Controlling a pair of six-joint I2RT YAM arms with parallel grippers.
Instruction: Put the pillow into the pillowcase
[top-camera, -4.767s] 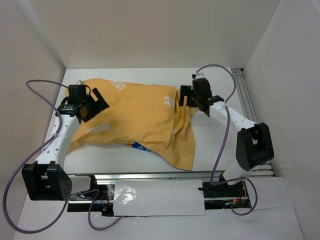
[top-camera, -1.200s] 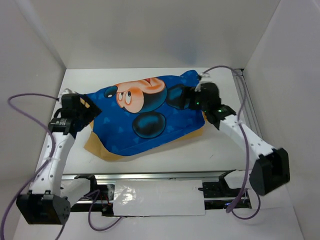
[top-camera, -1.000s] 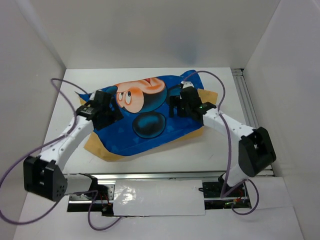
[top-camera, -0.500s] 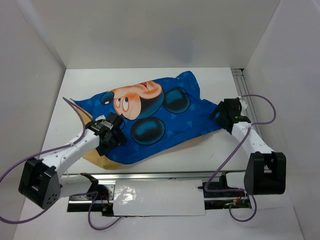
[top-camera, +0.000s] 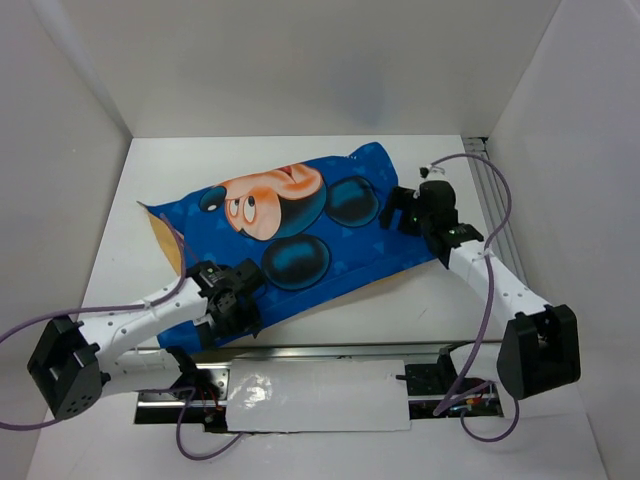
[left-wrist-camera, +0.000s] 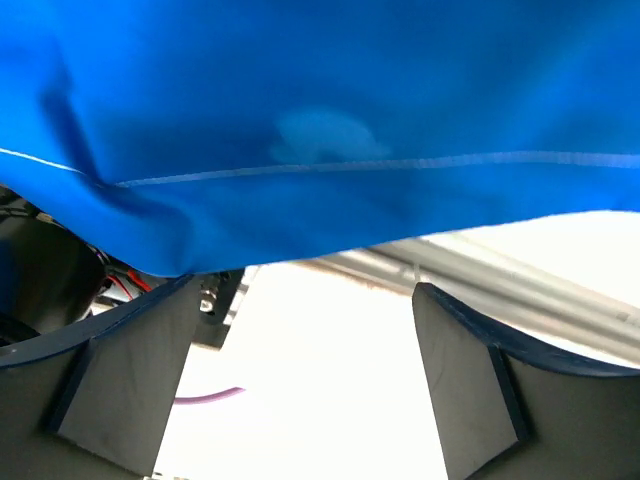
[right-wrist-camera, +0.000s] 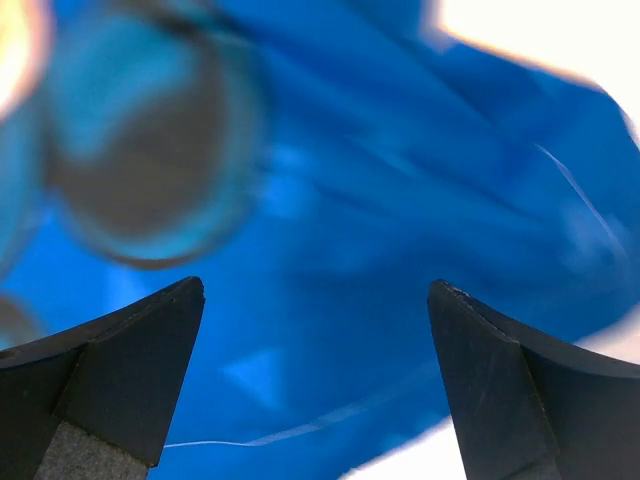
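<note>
The pillowcase (top-camera: 300, 235) lies spread across the table (top-camera: 420, 310), blue mouse-print face up, with a strip of its orange side (top-camera: 163, 237) showing at the left end. The pillow is hidden. My left gripper (top-camera: 243, 315) is at the case's front-left edge. In the left wrist view it (left-wrist-camera: 300, 400) is open, with the white sheet in front of the rail between the fingers and the blue hem (left-wrist-camera: 330, 150) just beyond the tips. My right gripper (top-camera: 398, 212) hovers over the case's right end. In the right wrist view it (right-wrist-camera: 315, 380) is open above blue cloth (right-wrist-camera: 330, 250) and holds nothing.
A metal rail (top-camera: 330, 350) runs along the table's front edge, with a white sheet (top-camera: 310, 395) below it. Another rail (top-camera: 492, 200) lines the right side. White walls close in the left, back and right. Purple cables (top-camera: 490, 290) loop from both arms.
The case went from orange face up to blue face up. In the last half second my left gripper slid toward the front rail, and my right gripper moved left onto the case's right end.
</note>
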